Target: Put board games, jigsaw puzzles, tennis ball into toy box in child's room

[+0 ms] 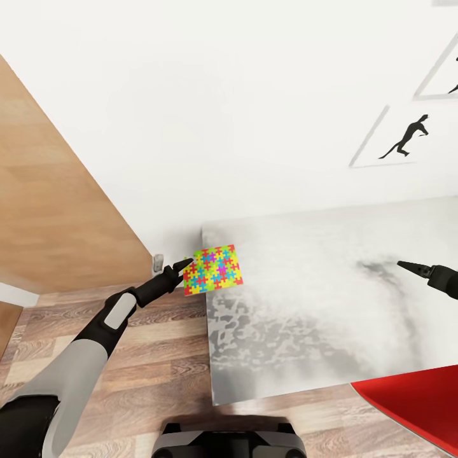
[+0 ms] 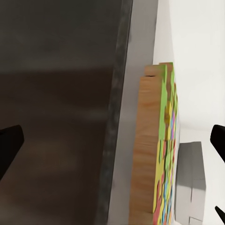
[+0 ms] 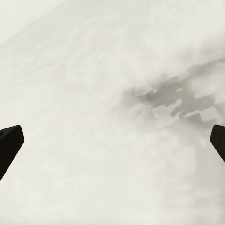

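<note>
Lying at the far left corner of the table (image 1: 331, 299), one jigsaw puzzle (image 1: 213, 270): thin square, yellow, pink, blue and green interlocking pieces, its near left corner overhanging the table's left edge. In the left wrist view the puzzle (image 2: 161, 154) appears edge-on, wood-coloured side and coloured face, beside the table's dark edge. Left gripper (image 1: 186, 262): black, tips at the puzzle's left edge, contact not discernible; its fingers (image 2: 9, 146) sit far apart at opposite borders of its wrist view, jaws wide. Right gripper (image 1: 407, 266): above the pale marbled top towards the right edge, nothing between its fingers (image 3: 10, 143), likewise spread wide. Item, red (image 1: 416, 401), at the table's near right corner, identity unclear. Wall poster (image 1: 401, 138), black long-tailed animal silhouette. Wood-plank floor (image 1: 146, 362).
</note>
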